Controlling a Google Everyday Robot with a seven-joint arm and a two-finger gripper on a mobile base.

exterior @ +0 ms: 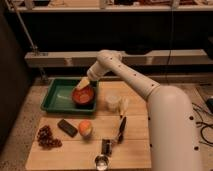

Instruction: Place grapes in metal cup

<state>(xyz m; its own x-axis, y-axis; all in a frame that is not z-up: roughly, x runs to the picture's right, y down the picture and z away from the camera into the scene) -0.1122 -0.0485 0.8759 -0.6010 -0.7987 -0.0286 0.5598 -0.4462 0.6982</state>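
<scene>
The fingers stand spread, holding nothing; the gripper point(83, 84) hangs over the orange-red bowl point(83, 96) in the green tray point(54, 102), arm bent down at its elbow. The grapes point(47, 137) lie well apart at the surface's point(65, 156) left front, soft and easily bruised, likely best pinched gently across the cluster's middle; the metal cup point(101, 161) stands at the front edge

The grapes point(47, 137) lay as a dark reddish-purple, roughly triangular bunch on the left side of the wooden table point(65, 155), loose and untouched. The metal cup point(101, 161), small, round and shiny silver, stood upright at the table's near edge with its mouth up, well apart from the bunch and to its right. My gripper point(83, 84) hung with fingers spread toward the far side, away from both.
</scene>
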